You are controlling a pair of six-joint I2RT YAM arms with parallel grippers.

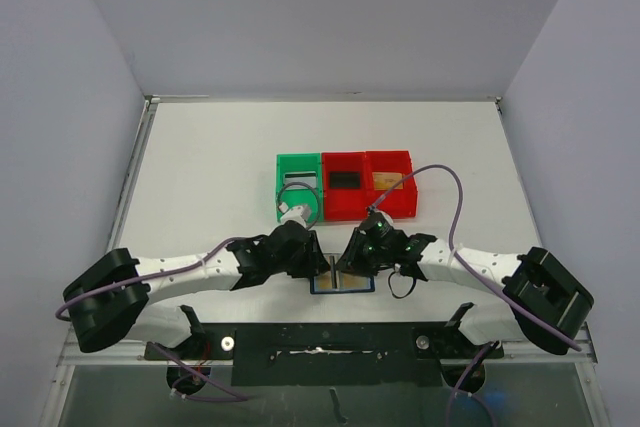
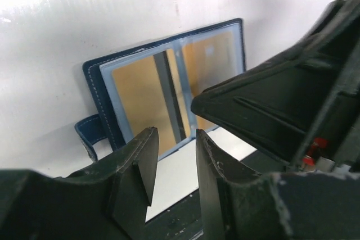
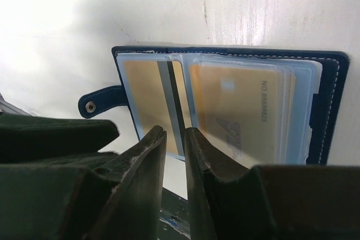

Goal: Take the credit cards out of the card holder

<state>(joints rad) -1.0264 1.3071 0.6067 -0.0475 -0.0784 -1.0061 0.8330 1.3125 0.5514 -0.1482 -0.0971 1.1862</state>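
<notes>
The dark blue card holder point(image 1: 342, 285) lies open on the table by the near edge, also in the left wrist view point(image 2: 93, 80) and the right wrist view point(image 3: 332, 88). Tan credit cards point(image 3: 236, 105) sit in its clear pockets. The left one point(image 3: 140, 82) has a dark stripe, and the cards also show in the left wrist view point(image 2: 135, 94). My left gripper point(image 2: 175, 150) is open and empty at the holder's near edge, and in the top view point(image 1: 322, 265). My right gripper point(image 3: 174, 136) hovers at the same edge, open by a narrow gap, nothing between the fingers; it also shows from above point(image 1: 346, 262).
A green bin point(image 1: 298, 162) and two red bins point(image 1: 345, 209) point(image 1: 390, 159) stand just behind the holder. One red bin holds a dark card point(image 1: 345, 180), the other a tan card point(image 1: 388, 180). The holder's snap strap point(image 3: 98, 102) sticks out on its left.
</notes>
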